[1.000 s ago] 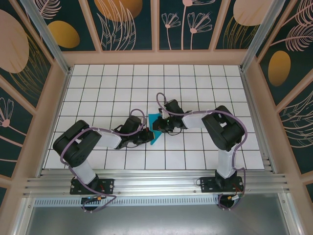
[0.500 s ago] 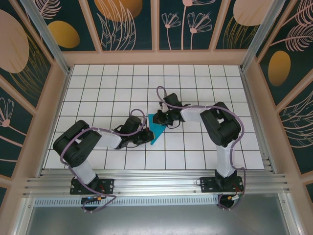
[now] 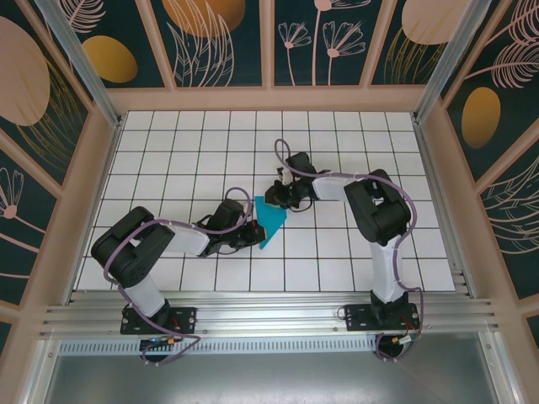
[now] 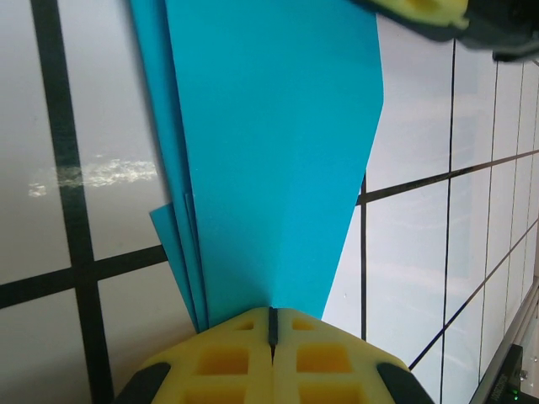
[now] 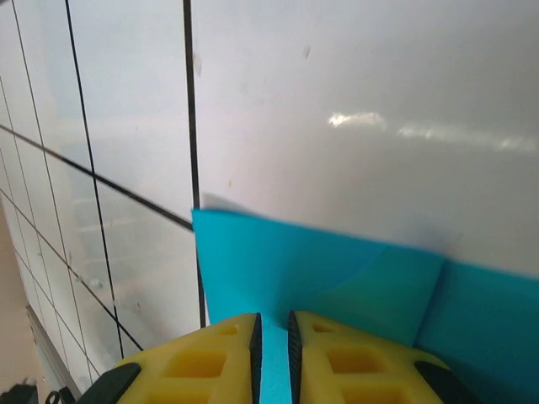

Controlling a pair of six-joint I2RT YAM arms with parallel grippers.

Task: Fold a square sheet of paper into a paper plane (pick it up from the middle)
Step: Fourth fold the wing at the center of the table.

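Clamps paper plane (image 4: 269,151) narrow end in left claw (image 4: 271,324), tight; straddles opposite edge with right claw (image 5: 274,328), slightly parted.

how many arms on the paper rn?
2. Left arm: jaws shut on the paper's near tip. Right arm: jaws slightly apart over its far edge.

The left pincer (image 4: 271,316) is closed, the right pincer (image 5: 274,320) slightly parted.

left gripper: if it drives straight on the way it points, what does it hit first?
The left gripper is shut on the paper running ahead. Beyond it, likely the right gripper at the far end, just off that line; depth unclear.
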